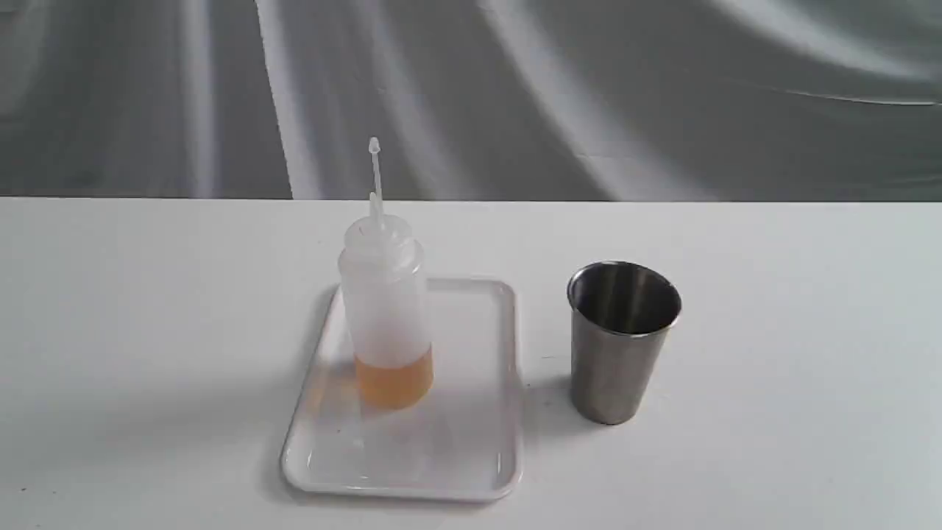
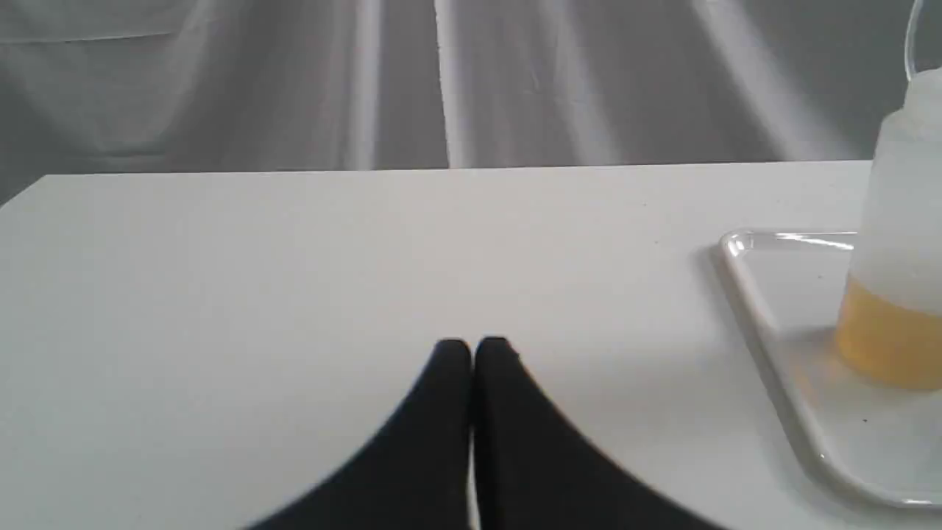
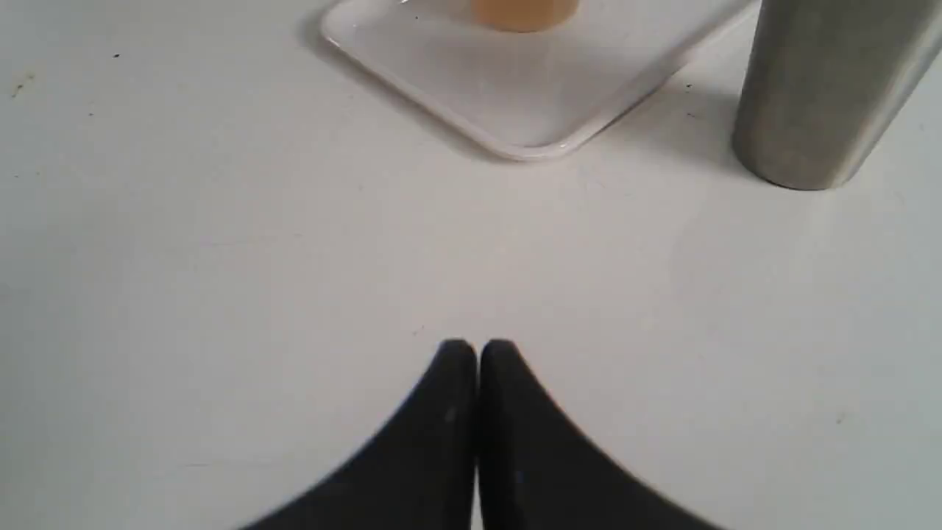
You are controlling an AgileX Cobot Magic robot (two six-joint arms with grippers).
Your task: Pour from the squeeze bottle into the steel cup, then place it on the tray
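Note:
The squeeze bottle [image 1: 385, 309] stands upright on the white tray [image 1: 471, 456], with amber liquid low in it and its nozzle pointing up. The steel cup [image 1: 622, 342] stands on the table just right of the tray. No gripper shows in the exterior view. In the left wrist view my left gripper [image 2: 472, 346] is shut and holds nothing, over bare table well away from the tray [image 2: 765, 309] and the bottle [image 2: 901, 243]. In the right wrist view my right gripper [image 3: 477, 347] is shut and holds nothing, apart from the tray [image 3: 530, 140] and the cup [image 3: 817, 96].
A white table [image 1: 147, 331] carries everything, with a grey draped cloth [image 1: 515, 96] behind its far edge. The table's left corner [image 2: 44, 184] shows in the left wrist view.

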